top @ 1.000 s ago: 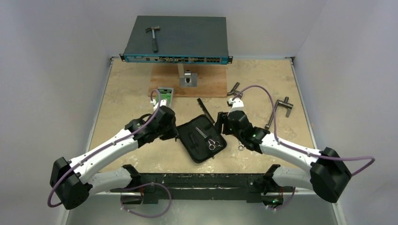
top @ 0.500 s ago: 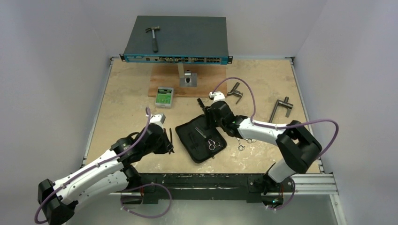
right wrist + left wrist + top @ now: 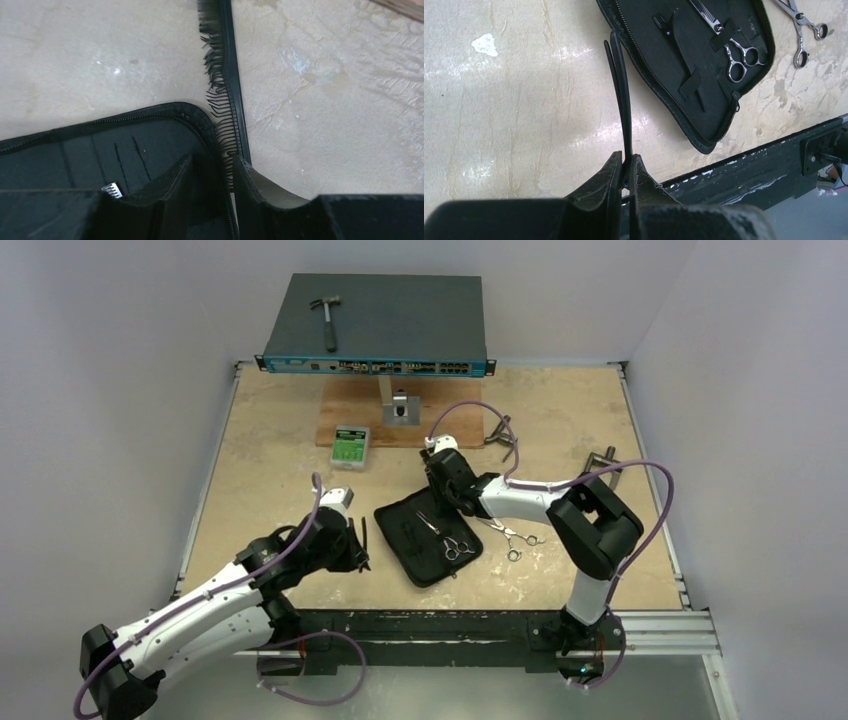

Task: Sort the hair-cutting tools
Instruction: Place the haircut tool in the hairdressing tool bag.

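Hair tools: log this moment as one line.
left hand: shut on hair clip | right hand: open, straddling comb end by case | one scissors in case, other scissors on table

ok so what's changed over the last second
The left end effector pulled back from the case toward the near left and is shut on a slim black hair clip. The right end effector swung left to the comb, with its jaws either side of it and not yet closed. The case, the scissors in it, the loose scissors and the hammer stayed put.
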Available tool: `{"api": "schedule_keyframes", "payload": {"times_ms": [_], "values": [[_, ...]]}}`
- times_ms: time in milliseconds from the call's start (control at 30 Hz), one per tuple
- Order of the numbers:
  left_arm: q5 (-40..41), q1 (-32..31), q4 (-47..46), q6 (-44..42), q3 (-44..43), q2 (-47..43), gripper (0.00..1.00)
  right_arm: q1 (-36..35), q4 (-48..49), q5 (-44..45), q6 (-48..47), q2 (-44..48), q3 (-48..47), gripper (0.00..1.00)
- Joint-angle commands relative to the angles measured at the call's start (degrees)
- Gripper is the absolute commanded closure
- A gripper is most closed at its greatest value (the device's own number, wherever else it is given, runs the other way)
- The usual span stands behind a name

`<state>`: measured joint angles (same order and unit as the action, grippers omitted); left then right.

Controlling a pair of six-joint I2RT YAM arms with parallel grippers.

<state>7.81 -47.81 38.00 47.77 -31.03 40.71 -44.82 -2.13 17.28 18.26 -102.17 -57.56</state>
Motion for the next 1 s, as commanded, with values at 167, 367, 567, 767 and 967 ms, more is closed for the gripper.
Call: {"api": "schedule_keyframes", "payload": {"times_ms": [167, 367, 567, 767, 967], "values": [[-2.9, -0.4, -4.1, -2.3, 0.2, 1.2, 1.0, 0.1, -3.5, 4.8, 1.3, 0.1, -0.1, 0.84], [-2.8, -0.4, -3.8, -2.5, -0.4, 1.2, 1.0, 0.2, -3.6, 4.4, 5.5, 3.7, 4.0, 1.0], [-4.3, -0.5, -3.4, -3.6, -2.4, 3.4, 1.0, 0.2, -3.2, 4.4, 13.5, 11.0, 11.2, 1.0], [-6.0, -2.5, -1.4, -6.2, -6.5, 8.2, 1.0, 0.1, -2.6, 5.1, 24.3, 20.8, 19.7, 1.0], [-4.6, -6.8, 6.9, -10.0, -14.5, 14.2, 1.0, 0.1, -3.2, 4.5, 27.8, 26.9, 22.6, 1.0]]}}
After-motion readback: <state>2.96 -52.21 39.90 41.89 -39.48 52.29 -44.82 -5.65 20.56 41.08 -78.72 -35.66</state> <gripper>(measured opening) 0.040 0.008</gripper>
